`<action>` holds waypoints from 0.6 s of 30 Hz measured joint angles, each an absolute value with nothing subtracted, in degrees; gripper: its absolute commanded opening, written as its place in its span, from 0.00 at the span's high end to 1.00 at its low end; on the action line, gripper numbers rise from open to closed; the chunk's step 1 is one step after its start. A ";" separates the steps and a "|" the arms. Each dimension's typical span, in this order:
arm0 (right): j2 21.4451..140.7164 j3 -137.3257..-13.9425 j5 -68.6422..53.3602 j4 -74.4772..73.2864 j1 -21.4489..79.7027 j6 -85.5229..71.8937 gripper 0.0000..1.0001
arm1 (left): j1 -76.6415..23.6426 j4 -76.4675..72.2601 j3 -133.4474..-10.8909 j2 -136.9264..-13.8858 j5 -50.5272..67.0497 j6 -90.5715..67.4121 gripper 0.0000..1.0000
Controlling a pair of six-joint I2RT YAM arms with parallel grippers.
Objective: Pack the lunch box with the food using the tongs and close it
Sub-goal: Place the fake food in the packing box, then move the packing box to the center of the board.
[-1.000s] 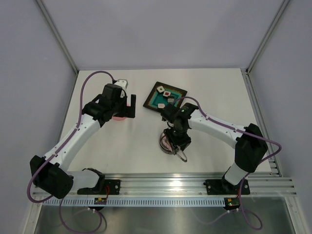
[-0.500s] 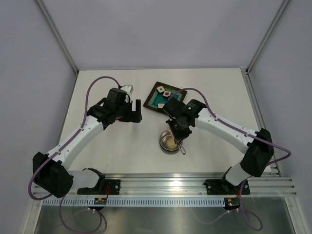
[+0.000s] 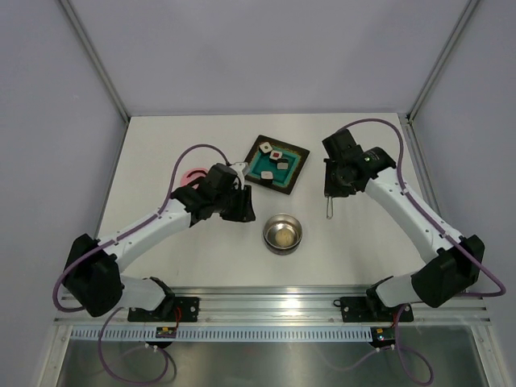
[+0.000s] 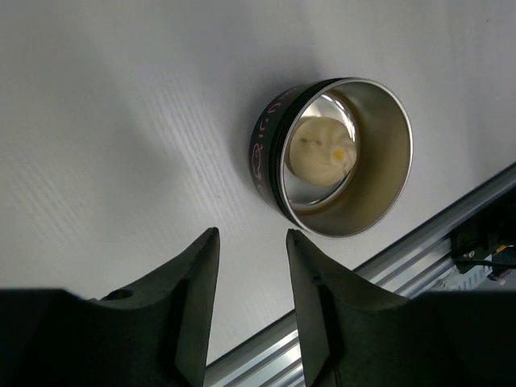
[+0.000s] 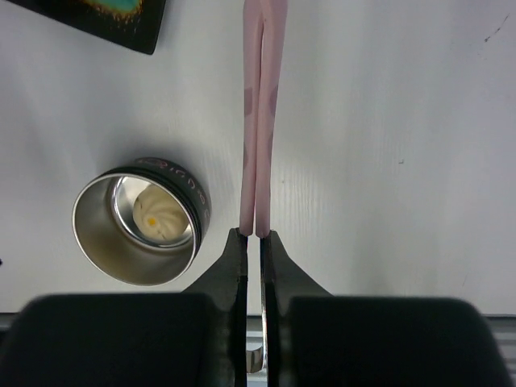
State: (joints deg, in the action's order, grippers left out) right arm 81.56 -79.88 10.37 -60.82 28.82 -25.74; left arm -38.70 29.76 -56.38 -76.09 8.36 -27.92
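Right wrist view, nearest first: my right gripper (image 5: 260,235) is pinched tight on the tongs (image 5: 260,121), pressing both slender arms together so they run straight out ahead. Their tips leave the frame, so I cannot tell whether they carry anything. Just left of my fingers stands the lunch box (image 5: 137,226), open, with one pale bun-like piece of food (image 5: 161,219) inside. My left gripper (image 4: 251,238) hangs half spread and empty, with the box just beyond it, probably to steady it. Farther off, the tray (image 3: 297,173) holds more pieces, and the pink lid (image 3: 191,176) lies well apart on the left, so closing is not yet due.
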 measured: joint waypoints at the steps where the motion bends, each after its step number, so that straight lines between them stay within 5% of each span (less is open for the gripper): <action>1: 81.19 -79.88 10.70 -60.42 27.81 -25.69 1.00 | -38.85 28.73 -56.05 -76.90 9.13 -28.77 0.58; 18: 81.06 -76.73 9.78 -56.71 26.50 -25.06 1.00 | -41.21 19.44 -54.22 -89.49 16.71 -35.09 0.60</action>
State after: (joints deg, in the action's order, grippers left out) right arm 81.06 -76.73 9.78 -56.71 26.50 -25.06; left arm -41.21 19.44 -54.22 -89.49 16.71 -35.09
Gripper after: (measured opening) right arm 0.067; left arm 0.421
